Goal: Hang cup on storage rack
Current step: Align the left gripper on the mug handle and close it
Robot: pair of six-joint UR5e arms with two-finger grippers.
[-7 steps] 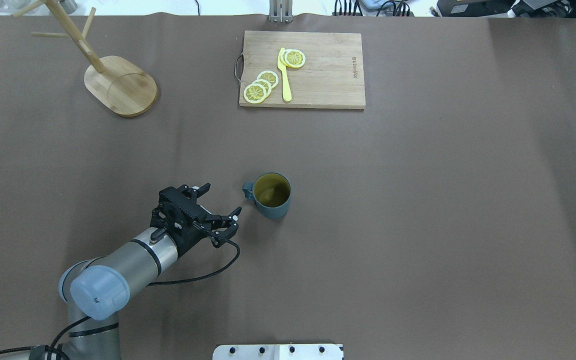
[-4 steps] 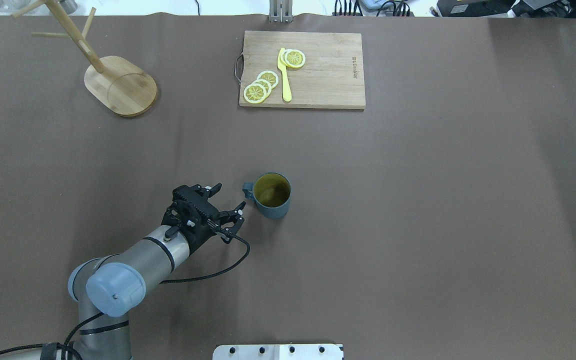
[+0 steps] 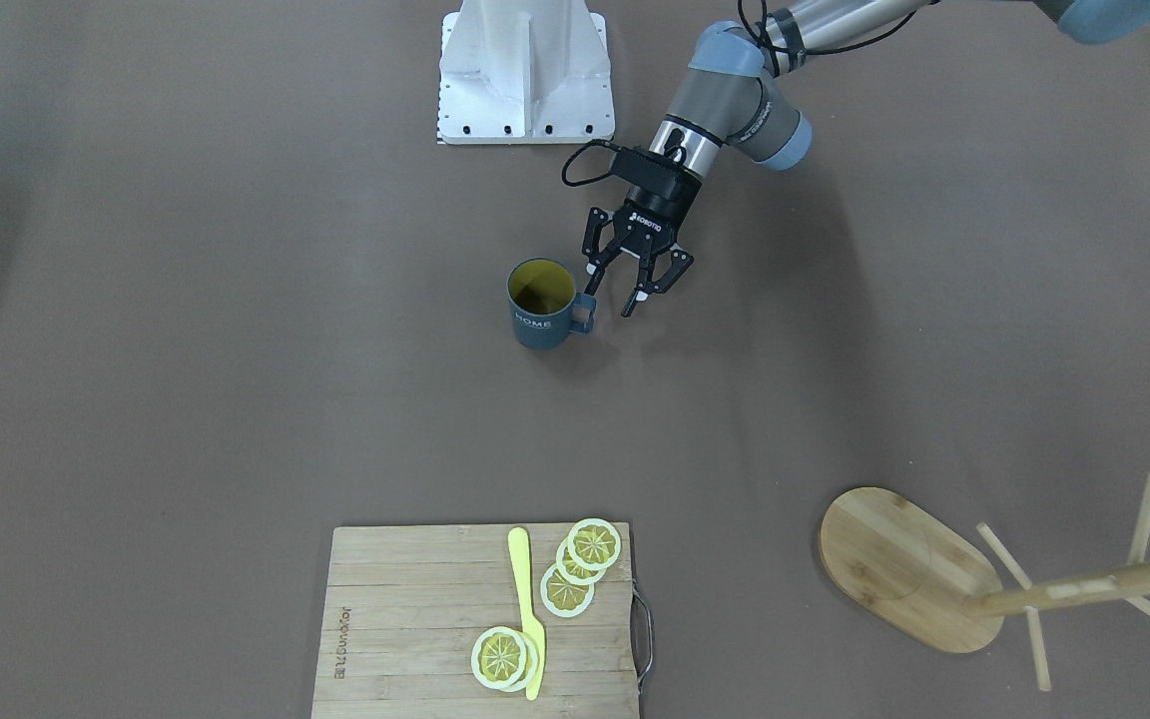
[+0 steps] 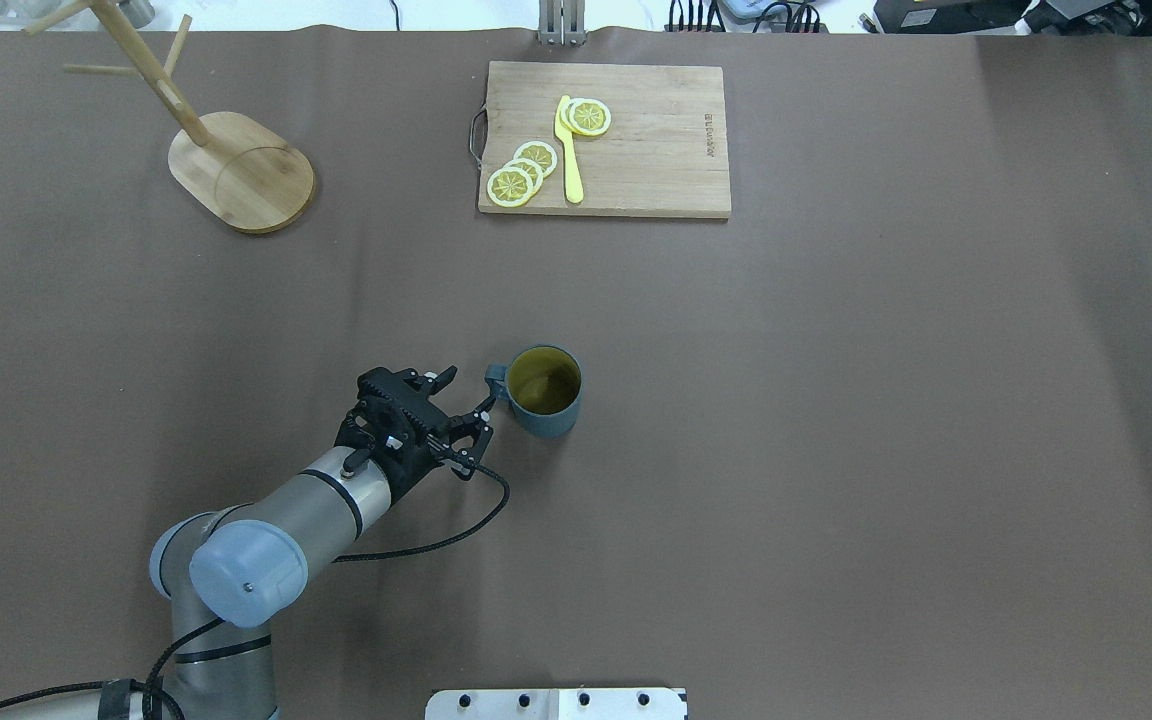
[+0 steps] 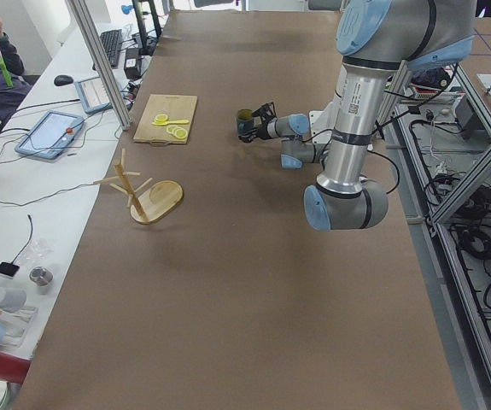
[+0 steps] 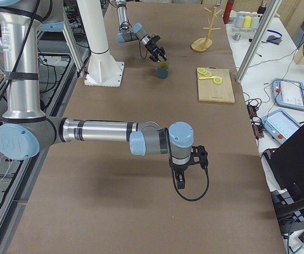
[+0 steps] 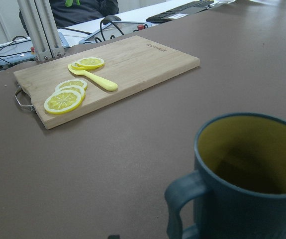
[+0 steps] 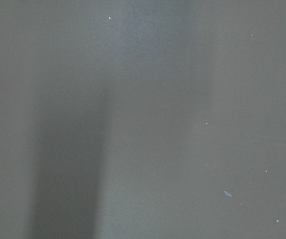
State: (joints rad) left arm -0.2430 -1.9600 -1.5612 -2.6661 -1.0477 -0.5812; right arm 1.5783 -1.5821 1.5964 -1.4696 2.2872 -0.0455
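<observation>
Since a second ago, the left gripper [image 4: 469, 392] has advanced toward the cup with its jaws apart. The table [image 4: 836, 450] carries the storage rack [image 4: 241, 170] well apart at far left. The slate-blue cup [image 4: 544, 392], yellow-green inside, stands upright mid-table. Its squarish handle [image 4: 496, 381] faces the nearer left gripper, just beside its fingertips.

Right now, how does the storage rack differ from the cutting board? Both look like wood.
The storage rack has an oval base with an upright post and thin pegs; the cutting board is a flat rectangle with a metal handle. The rack's pegs are bare; the board carries lemon slices and a yellow knife. The rack stands far on the robot's left; the board sits far centre. Both are light wood.
</observation>
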